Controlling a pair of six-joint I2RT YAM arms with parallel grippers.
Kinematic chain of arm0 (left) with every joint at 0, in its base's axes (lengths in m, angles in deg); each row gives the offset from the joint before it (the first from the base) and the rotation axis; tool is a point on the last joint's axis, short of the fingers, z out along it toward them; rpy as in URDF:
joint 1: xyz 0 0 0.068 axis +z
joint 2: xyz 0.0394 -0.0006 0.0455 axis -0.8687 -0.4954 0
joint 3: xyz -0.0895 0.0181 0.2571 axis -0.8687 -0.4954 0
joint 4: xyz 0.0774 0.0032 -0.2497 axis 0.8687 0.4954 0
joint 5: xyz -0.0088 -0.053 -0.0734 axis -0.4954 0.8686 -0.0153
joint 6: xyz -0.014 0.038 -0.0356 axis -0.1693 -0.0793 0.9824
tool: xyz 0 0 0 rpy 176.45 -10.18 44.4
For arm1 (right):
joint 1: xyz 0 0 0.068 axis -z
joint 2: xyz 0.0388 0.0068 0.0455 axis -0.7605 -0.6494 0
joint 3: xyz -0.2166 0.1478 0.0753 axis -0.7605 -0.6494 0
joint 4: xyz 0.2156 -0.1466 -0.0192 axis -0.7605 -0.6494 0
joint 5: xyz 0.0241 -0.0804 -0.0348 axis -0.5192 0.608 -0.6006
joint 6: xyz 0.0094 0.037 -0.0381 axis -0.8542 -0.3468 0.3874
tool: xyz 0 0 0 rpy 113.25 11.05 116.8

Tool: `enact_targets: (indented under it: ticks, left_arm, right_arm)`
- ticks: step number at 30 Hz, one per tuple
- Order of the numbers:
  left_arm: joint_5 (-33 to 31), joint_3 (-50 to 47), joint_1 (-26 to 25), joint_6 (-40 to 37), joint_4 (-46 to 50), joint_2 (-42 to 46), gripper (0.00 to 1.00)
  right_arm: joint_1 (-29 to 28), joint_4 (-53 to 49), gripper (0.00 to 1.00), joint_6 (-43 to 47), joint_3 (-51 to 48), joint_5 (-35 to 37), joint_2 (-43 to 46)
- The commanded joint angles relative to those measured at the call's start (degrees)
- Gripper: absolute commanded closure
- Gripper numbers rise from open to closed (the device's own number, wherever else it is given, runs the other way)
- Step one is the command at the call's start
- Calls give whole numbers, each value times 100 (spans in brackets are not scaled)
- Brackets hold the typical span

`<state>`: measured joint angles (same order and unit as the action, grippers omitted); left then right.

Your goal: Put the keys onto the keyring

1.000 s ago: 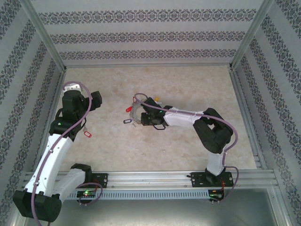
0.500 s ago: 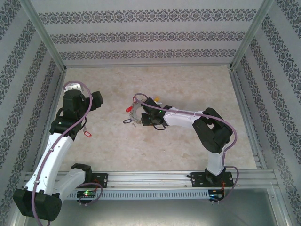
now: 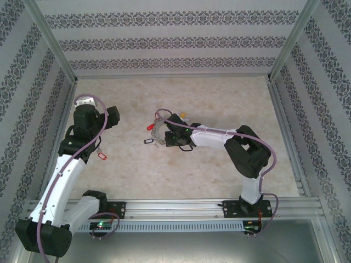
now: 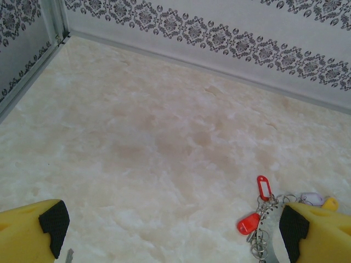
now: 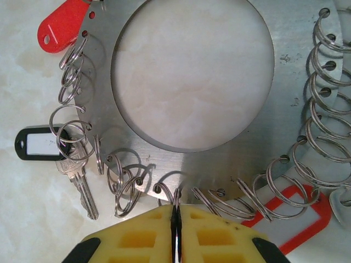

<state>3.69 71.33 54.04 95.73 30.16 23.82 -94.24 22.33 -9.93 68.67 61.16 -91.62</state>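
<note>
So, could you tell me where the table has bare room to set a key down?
Bare: the far strip of table along the back wall, and the near middle between the arm bases. Crowded: around the keyring at the right gripper, with its rings and tags; a loose red tag lies beside the left arm.

The keyring (image 5: 285, 109) lies flat on the table (image 5: 22, 208), a key (image 5: 80, 181) beside its left rim.
</note>
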Motion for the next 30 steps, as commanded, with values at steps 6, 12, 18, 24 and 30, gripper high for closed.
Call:
enact_targets:
  ticks: [6,12,18,24,30]
  left_arm:
    - [16,6,63,135,-103,-43,1]
    - [81,14,59,159,-85,-78,1]
    - [107,23,55,146,-92,-100,1]
    - [114,36,59,141,-103,-106,1]
    - [95,36,55,136,-102,-111,1]
  right_arm:
    - [59,-114,86,80,90,-2,-107]
    - [61,-75,87,71,120,-57,-184]
    - [59,-16,87,44,120,-95,-225]
    - [66,-12,88,86,127,-72,-190]
    - [78,16,87,62,217,-189,-237]
